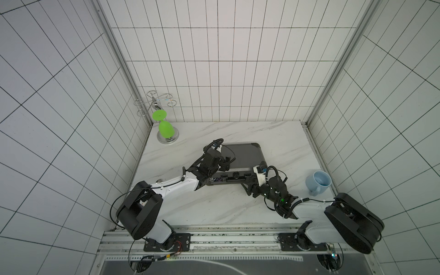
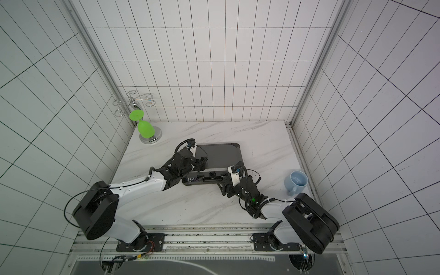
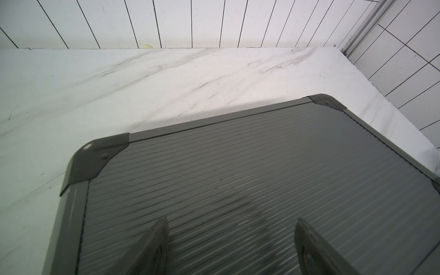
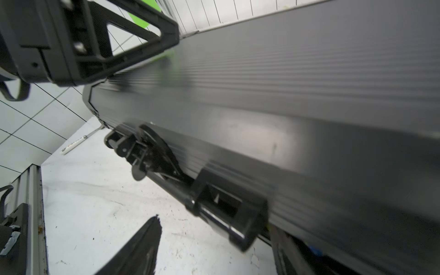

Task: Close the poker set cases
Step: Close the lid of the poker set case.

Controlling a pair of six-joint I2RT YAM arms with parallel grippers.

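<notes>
The poker set case [image 1: 247,156] [image 2: 223,154] is a dark grey ribbed briefcase lying flat mid-table with its lid not fully shut. Its black handle [image 1: 235,178] and latches face the near edge. My left gripper [image 1: 226,164] [image 3: 231,221] hovers open over the lid's near left part, with only ribbed lid [image 3: 238,178] between its fingers. My right gripper [image 1: 248,183] [image 4: 214,223] stands open at the case's front right. One finger is over the table, the other under the case's front edge, and a black latch [image 4: 228,209] lies between them untouched. The chips inside are mostly hidden.
A light blue mug [image 1: 319,182] stands at the table's right edge, close to my right arm. A green wine glass [image 1: 164,128] hangs upside down on a chrome rack [image 1: 154,102] in the back left corner. Tiled walls close in three sides of the marble table [image 1: 214,207].
</notes>
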